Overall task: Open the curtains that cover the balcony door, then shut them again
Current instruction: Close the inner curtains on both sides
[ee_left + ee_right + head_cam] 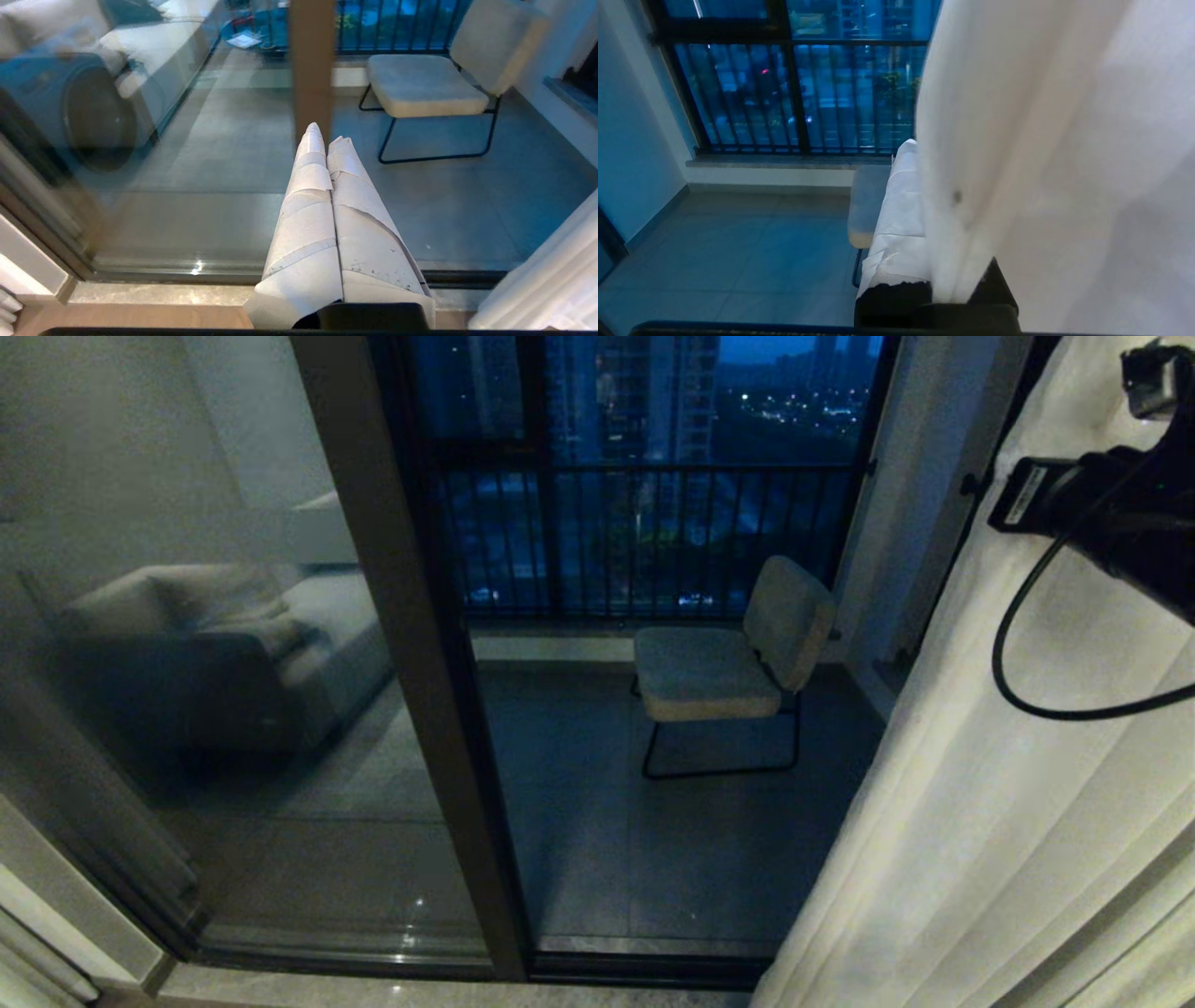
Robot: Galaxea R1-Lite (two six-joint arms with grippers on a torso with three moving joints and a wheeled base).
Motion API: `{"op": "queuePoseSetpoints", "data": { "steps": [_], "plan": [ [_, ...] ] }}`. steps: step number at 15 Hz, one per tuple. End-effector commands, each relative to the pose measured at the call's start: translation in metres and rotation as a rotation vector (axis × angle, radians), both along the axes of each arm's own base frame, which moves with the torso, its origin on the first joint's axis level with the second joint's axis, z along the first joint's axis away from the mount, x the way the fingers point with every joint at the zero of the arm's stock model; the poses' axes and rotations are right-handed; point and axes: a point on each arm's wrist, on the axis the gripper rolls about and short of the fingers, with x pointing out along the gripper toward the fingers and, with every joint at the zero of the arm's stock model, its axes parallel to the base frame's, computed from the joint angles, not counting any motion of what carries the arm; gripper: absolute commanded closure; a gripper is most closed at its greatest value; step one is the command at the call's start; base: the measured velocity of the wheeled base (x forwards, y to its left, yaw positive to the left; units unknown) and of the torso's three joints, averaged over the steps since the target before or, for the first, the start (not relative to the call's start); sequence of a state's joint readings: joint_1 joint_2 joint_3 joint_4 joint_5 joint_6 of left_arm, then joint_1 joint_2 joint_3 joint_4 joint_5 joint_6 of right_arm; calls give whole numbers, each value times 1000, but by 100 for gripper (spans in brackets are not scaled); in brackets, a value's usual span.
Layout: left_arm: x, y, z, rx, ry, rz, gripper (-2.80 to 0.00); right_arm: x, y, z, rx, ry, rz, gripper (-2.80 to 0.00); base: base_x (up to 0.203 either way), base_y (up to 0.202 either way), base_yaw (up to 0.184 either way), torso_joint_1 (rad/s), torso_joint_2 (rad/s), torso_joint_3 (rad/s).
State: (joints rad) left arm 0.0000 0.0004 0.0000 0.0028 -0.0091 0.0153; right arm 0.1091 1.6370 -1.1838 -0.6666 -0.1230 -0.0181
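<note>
Your right end effector (920,154) is closed on the edge of the curtain (1008,784), a fold of cloth pinched between its fingers, high at the right of the door (411,644). The curtain hangs bunched at the right, leaving the glass uncovered; a chair (719,663) stands on the balcony beyond. Your left end effector (327,135) is shut and empty, pointing at the door frame.
</note>
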Motion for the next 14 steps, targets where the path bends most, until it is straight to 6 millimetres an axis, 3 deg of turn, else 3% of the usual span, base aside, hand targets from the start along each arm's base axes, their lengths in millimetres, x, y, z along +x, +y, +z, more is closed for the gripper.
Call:
{"op": "queuePoseSetpoints", "data": {
  "steps": [1, 14],
  "plan": [
    [0, 0, 0, 0, -2, 0, 0, 0, 0, 0, 0, -1, -2, 0, 0, 194, 0, 8, 2, 7],
    [0, 0, 0, 0, -2, 0, 0, 0, 0, 0, -1, 0, -1, 0, 0, 192, 1, 1, 3, 2]
  ]
}}
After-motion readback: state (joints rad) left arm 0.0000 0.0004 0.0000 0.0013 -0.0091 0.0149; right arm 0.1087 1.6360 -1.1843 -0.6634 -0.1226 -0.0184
